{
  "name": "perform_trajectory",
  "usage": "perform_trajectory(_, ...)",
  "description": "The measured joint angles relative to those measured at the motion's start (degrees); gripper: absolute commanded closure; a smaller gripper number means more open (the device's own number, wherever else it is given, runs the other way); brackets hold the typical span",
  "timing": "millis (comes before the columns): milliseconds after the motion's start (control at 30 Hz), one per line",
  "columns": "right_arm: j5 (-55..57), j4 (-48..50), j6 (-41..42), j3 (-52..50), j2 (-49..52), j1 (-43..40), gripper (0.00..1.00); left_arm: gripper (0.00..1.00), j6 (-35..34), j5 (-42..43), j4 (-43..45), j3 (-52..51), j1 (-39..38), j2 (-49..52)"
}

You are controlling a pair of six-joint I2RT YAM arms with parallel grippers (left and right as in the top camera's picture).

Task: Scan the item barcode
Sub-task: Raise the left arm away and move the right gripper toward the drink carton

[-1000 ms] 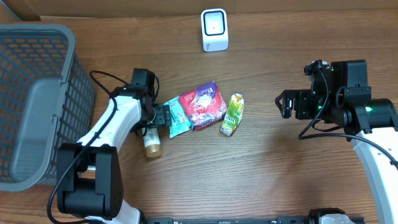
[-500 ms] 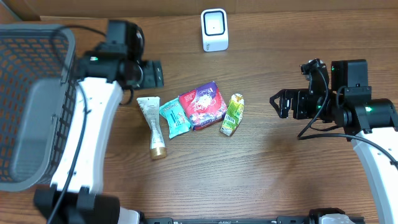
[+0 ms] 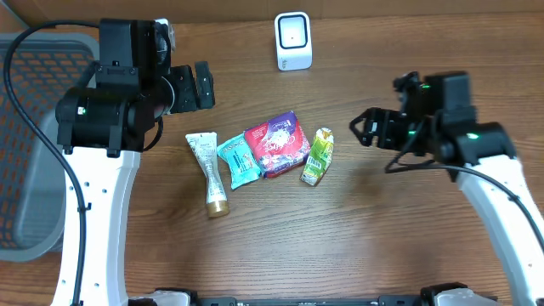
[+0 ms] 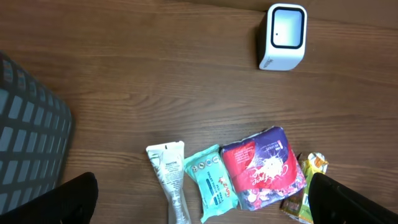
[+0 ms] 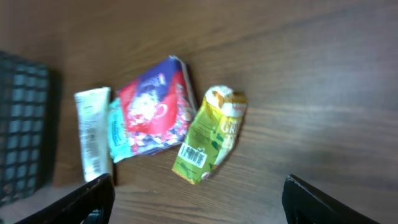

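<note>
Four packets (image 3: 277,143) lie side by side mid-counter (image 3: 382,238), bare wood all around; left claw (image 3: 202,85) and right claw (image 3: 364,129) flank them, gaping wide and empty.

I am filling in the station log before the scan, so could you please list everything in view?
barcode scanner: one, white, far edge of the table, centre
basket: one, grey, left edge
tube: one, white with a gold cap, leftmost in the row of items
teal pack: one, teal, between the tube and the red pack
red pack: one, red and purple, middle of the row
green pouch: one, green and yellow, rightmost in the row
table: one, brown wood, under everything
left pincer: one, black, open and empty, between basket and scanner
right pincer: one, black, open and empty, right of the green pouch
</note>
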Motion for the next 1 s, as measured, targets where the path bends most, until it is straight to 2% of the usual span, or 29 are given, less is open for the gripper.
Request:
perform_trajectory(67,3.5,-1.1,3.0,0.8,1.5,2.9,0.11,0.0,0.0,0.0,0.0,0.0,0.0,0.0)
perform_trajectory(167,8.7,-5.2,6.4,5.7,4.9,6.8,0.01,0.0,0.0,0.0,0.0,0.0,0.0,0.1)
perform_trajectory(433,19.1,-14.8,10.5,26.9,17.2,11.6,0.0,0.0,0.0,0.0,0.0,0.0,0.0,0.5)
perform_trajectory(667,20.8,-15.5,13.6,28.2,24.8,12.4,0.03,0.0,0.0,0.0,0.0,0.0,0.0,0.5)
perform_trajectory(767,20.5,-15.5,14.4,27.8,27.0,12.4,0.13,0.0,0.0,0.0,0.0,0.0,0.0,0.5)
perform_trajectory(800,20.3,-15.5,14.6,27.5,27.5,12.4,0.21,0.01,0.0,0.0,0.0,0.0,0.0,0.5)
perform_trajectory(833,20.1,-15.4,15.0,27.1,27.8,12.5,0.35,0.0,0.0,0.0,0.0,0.0,0.0,0.5)
perform_trajectory(867,20.0,-15.3,15.3,26.5,28.2,12.4,0.41,0.0,0.0,0.0,0.0,0.0,0.0,0.5)
perform_trajectory(933,19.5,-14.8,16.0,25.1,28.9,12.4,0.44,0.0,0.0,0.0,0.0,0.0,0.0,0.5)
perform_trajectory(1000,19.3,-13.6,16.3,23.5,29.5,12.4,0.41,0.0,0.0,0.0,0.0,0.0,0.0,0.5)
